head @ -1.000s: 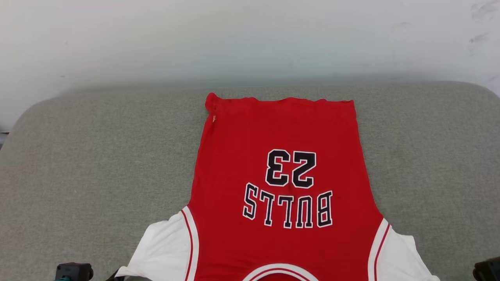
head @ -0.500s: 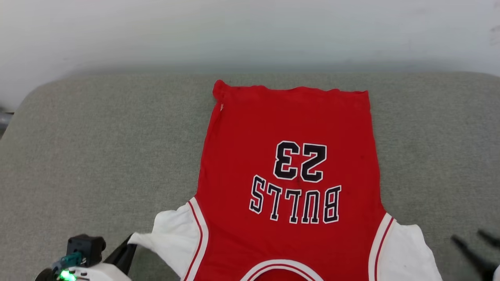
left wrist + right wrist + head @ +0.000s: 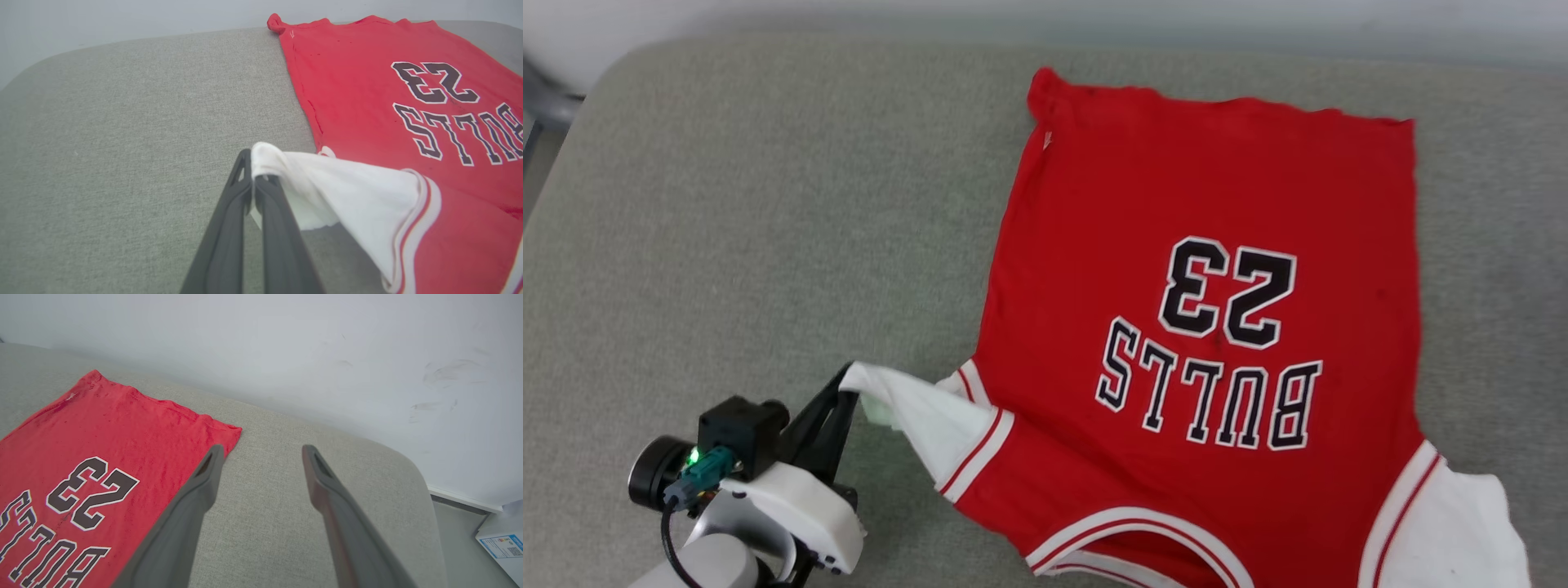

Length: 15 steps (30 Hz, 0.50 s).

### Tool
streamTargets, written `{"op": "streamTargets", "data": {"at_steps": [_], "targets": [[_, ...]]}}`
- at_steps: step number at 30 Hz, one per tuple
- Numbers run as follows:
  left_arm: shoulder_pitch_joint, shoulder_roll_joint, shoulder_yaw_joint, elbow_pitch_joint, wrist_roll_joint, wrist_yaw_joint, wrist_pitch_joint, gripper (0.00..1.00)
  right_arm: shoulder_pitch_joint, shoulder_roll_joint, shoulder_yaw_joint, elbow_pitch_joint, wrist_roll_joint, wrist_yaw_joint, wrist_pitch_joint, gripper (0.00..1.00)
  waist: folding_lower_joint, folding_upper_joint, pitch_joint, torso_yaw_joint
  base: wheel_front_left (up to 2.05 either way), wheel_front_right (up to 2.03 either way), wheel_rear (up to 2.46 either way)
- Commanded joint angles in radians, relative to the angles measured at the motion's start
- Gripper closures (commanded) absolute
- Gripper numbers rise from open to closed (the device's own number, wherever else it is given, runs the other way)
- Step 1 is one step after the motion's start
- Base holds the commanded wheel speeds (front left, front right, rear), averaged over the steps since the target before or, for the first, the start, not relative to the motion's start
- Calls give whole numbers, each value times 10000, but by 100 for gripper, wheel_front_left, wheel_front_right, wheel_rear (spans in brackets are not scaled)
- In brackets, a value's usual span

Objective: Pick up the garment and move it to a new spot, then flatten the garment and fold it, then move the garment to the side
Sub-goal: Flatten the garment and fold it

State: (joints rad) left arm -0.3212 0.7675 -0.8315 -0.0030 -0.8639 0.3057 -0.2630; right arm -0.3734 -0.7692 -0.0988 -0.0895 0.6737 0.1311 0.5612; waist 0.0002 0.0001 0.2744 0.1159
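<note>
In the head view, the red T-shirt (image 3: 1201, 204) lies spread on the grey fabric-covered worktop (image 3: 727, 204), its "BULLS 23" print upside down. At the lower left, the left end effector (image 3: 848, 390) is clamped on the tip of one white sleeve (image 3: 915, 408).

The left wrist view shows both fingers pressed together on that sleeve (image 3: 347, 192), which is raised off the worktop.

In the right wrist view, the right end effector (image 3: 262, 448) is spread wide and empty, hanging above the worktop beside the shirt's hem corner.
</note>
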Motion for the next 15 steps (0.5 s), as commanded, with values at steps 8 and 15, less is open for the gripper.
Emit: {"op": "streamTargets", "data": {"at_steps": [8, 15], "targets": [[-811, -698, 316, -371, 1072, -68, -23, 100, -3922, -46, 1275, 1813, -415, -8, 3855, 0, -2, -1, 1808, 1154, 0, 0, 0], [-1203, -1170, 552, -544, 1737, -242, -23, 100, -5844, 596, 1435, 3316, -1224, -6, 5962, 0, -2, -1, 2638, 1651, 0, 0, 0]]}}
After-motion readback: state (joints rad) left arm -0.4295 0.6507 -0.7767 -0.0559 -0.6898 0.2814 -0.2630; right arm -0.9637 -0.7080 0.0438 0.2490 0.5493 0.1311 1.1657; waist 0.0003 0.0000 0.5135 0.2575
